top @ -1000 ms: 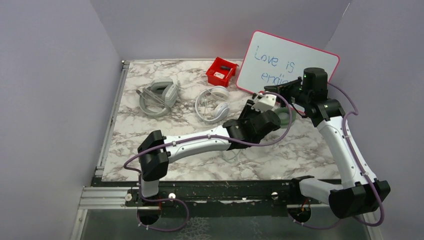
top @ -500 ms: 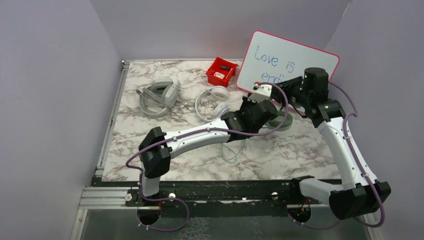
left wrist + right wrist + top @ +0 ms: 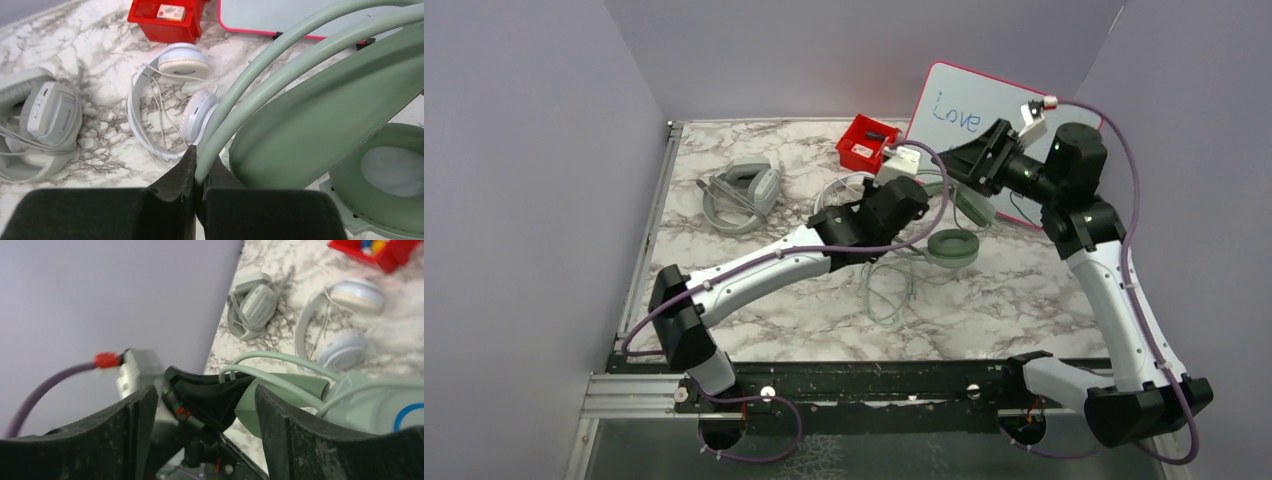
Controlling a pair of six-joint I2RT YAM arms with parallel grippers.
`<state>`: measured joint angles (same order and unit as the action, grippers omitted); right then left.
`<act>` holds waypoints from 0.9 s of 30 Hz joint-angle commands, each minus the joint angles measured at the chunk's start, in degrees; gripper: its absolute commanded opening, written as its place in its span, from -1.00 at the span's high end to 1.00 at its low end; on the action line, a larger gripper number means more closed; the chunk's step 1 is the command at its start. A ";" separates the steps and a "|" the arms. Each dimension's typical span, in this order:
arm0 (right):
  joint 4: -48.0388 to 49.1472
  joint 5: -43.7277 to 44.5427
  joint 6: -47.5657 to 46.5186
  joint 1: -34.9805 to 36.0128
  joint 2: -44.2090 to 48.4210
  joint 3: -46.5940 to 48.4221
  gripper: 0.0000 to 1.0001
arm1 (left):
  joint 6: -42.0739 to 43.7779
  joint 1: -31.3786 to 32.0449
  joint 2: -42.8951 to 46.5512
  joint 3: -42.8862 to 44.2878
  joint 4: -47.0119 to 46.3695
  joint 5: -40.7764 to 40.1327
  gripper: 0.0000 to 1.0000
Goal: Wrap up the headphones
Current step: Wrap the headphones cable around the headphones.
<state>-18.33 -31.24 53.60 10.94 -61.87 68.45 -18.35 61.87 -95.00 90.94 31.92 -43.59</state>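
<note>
You were in the winding step. Your left gripper (image 3: pixel 195 161) was pinched shut on two strands of the thin, rubbery cable (image 3: pixel 260 65), beside the smooth matte shell of the mint headphones (image 3: pixel 325 115). That pair sat right of centre in the top view, below the whiteboard (image 3: pixel 969 110). Your right gripper (image 3: pixel 205 390) stood spread wide, holding nothing. Slack lay looped on the marble table (image 3: pixel 724 250) at lower centre — so the next move likely called for the right to steady the band while the left led the cable round it.
</note>
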 commanded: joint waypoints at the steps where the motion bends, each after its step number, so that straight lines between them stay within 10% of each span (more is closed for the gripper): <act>1: -11.47 -12.72 -25.76 0.23 -3.99 16.22 -0.57 | -5.57 -5.26 9.98 -4.71 0.54 11.35 1.00; 7: -22.80 -9.29 -39.93 0.27 -7.92 27.01 -0.90 | -3.01 -12.05 17.01 -8.87 4.60 25.22 1.00; 13: -17.51 -6.49 -42.47 -1.38 -10.11 18.35 -1.00 | 0.76 -20.06 24.71 -11.67 7.57 35.24 1.00; 18: -0.58 -17.95 -40.91 -5.53 -7.35 1.42 -1.00 | 1.69 -28.37 28.21 -10.43 9.81 44.18 1.00; 22: 32.18 -35.98 -19.55 -20.49 -5.88 -19.00 -0.96 | -2.19 -31.03 29.27 -8.49 10.36 52.41 1.00; 27: 31.43 -33.26 -24.46 -20.45 -5.91 -24.97 -0.99 | -5.43 -31.19 30.01 -5.47 10.42 57.41 1.00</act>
<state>-2.35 -57.45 25.82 -10.46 -70.02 46.52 -18.87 30.74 -67.13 80.73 45.58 3.70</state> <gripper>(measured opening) 0.988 0.029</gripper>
